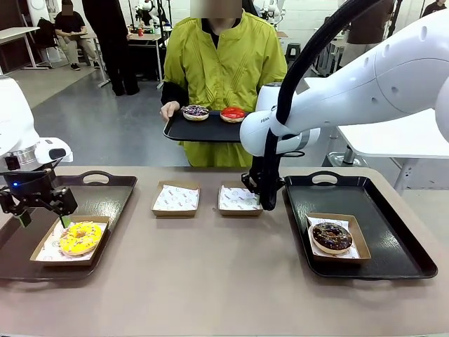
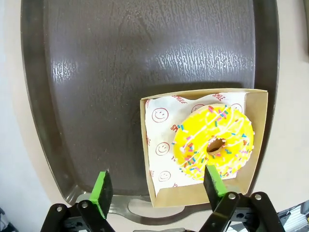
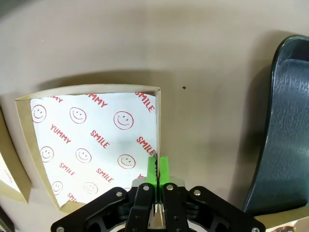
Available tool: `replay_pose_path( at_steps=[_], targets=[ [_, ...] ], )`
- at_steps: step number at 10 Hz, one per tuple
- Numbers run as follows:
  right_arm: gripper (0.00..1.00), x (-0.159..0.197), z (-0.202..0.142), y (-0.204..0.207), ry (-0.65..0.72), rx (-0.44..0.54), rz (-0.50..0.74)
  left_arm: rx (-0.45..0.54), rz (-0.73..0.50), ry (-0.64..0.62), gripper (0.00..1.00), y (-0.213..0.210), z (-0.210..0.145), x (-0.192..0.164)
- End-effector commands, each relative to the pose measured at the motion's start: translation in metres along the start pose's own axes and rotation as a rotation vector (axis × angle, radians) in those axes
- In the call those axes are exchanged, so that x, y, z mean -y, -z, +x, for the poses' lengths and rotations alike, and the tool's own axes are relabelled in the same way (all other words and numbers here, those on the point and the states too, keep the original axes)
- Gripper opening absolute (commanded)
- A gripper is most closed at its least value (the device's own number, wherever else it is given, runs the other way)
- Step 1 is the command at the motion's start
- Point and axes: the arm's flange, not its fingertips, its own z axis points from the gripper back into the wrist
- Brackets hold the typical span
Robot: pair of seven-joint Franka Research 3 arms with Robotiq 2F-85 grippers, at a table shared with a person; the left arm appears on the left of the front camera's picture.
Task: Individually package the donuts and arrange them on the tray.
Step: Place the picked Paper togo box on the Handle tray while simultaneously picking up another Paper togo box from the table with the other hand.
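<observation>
— Where were the donuts when you looked?

— Taking twelve o'clock as the far side, the yellow donut (image 1: 80, 237) lay in a paper-lined box (image 1: 43, 254). That box was on the left tray (image 1: 105, 191), at eight o'clock on the tabletop (image 1: 210, 281). The chocolate donut (image 1: 332, 236) sat in its own box (image 1: 359, 242) on the right tray (image 1: 396, 235), at four o'clock. The red donut (image 1: 232, 114) and the sprinkled dark donut (image 1: 196, 111) were side by side on a third tray (image 1: 207, 132). The person held that one at twelve o'clock, beyond the tabletop's edge.

— And the arms?

— The left claw (image 1: 43, 216) pointed straight down over the yellow donut's box, jaws spread wide, holding nothing. Seen from its wrist, one green pad (image 2: 213, 180) overlapped the donut's edge and the other hung over bare tray. The right arm reached in from three o'clock and bent down to an empty box (image 1: 238, 198) near the middle. Its claw (image 1: 267, 203) was closed, pads together at that box's three o'clock wall. Whether cardboard was pinched between them I couldn't tell. A second empty box (image 1: 175, 199) sat just to nine o'clock of it.
</observation>
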Motion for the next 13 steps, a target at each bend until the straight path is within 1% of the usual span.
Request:
replay_pose_path(
  at_steps=[1,2,3,4,5,6,8,10,11,12,13],
  targets=[
    [0.0,-0.004,0.001,-0.001,0.034,0.018,-0.009,0.001,0.006,-0.011,1.0,0.001,-0.001,-0.002],
    [0.0,-0.006,-0.003,-0.009,0.027,0.007,-0.003,0.012,-0.021,-0.015,1.0,-0.004,-0.002,-0.004],
    [0.0,-0.008,-0.009,-0.029,0.008,0.017,0.001,0.015,-0.169,-0.007,1.0,-0.02,-0.006,-0.017],
    [0.0,-0.009,-0.013,-0.055,0.001,0.024,0.014,0.042,-0.327,-0.001,1.0,-0.038,-0.013,-0.037],
    [0.0,-0.009,-0.014,-0.075,0.002,0.052,0.024,0.082,-0.459,-0.019,1.0,-0.056,-0.021,-0.06],
    [0.0,-0.011,-0.012,-0.095,-0.001,0.055,0.032,0.101,-0.601,-0.033,1.0,-0.071,-0.029,-0.083],
    [0.0,-0.014,0.003,-0.129,0.022,0.031,0.041,0.122,-0.828,-0.064,1.0,-0.089,-0.045,-0.13],
    [0.0,-0.024,0.017,-0.155,0.017,-0.01,0.035,0.164,-1.007,-0.099,1.0,-0.086,-0.057,-0.172],
    [0.0,-0.03,0.024,-0.167,0.011,-0.038,0.019,0.156,-1.082,-0.117,1.0,-0.08,-0.063,-0.192],
    [0.0,-0.033,0.03,-0.177,0.002,-0.069,0.018,0.163,-1.109,-0.141,1.0,-0.074,-0.068,-0.206],
    [0.0,-0.035,0.036,-0.184,-0.006,-0.072,0.015,0.17,-1.138,-0.16,1.0,-0.069,-0.072,-0.216]
  ],
)
